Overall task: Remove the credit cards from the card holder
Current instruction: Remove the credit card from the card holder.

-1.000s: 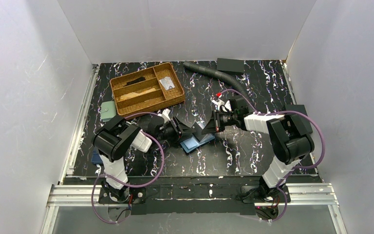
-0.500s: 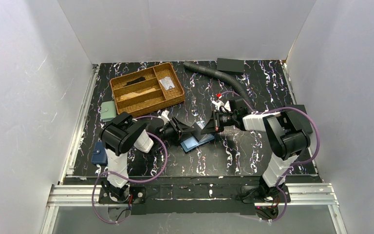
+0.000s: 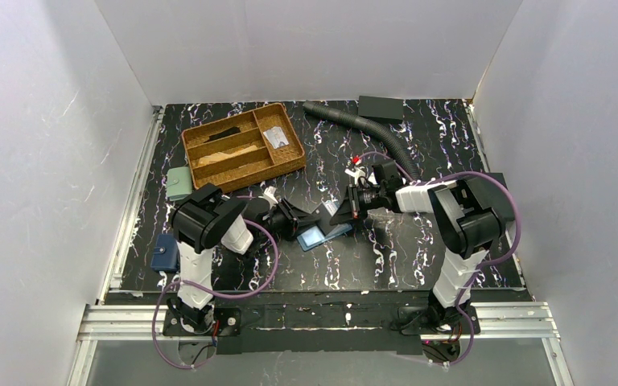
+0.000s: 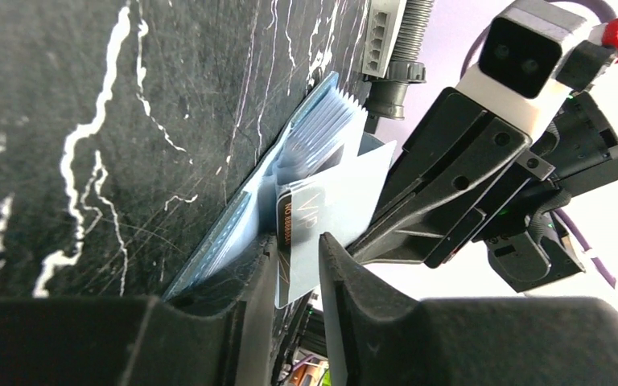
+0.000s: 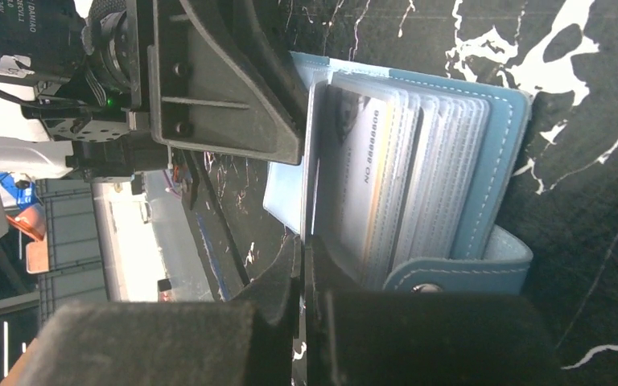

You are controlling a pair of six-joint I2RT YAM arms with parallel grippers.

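The teal-blue card holder (image 3: 319,236) lies open on the mat between my grippers, its striped sleeves fanned out (image 5: 442,161). In the left wrist view, a dark card printed "VIP" (image 4: 290,233) and a pale whitish-blue card (image 4: 344,193) stick out of the holder (image 4: 306,133). My left gripper (image 4: 296,245) is closing on them, left of the holder in the top view (image 3: 304,219). My right gripper (image 5: 303,245) is shut on a thin pale leaf at the holder's edge, on its right side (image 3: 340,215). A numbered card (image 5: 364,161) sits in a sleeve.
A wicker divided tray (image 3: 249,178) stands at the back left. A pale green pouch (image 3: 179,182) and a navy wallet (image 3: 164,254) lie at the left edge. A corrugated hose (image 3: 362,125) and a black box (image 3: 381,108) lie at the back. White walls enclose the mat.
Both grippers and the card holder have shifted a little to the left. The left arm's elbow has swung inward, uncovering the navy wallet.
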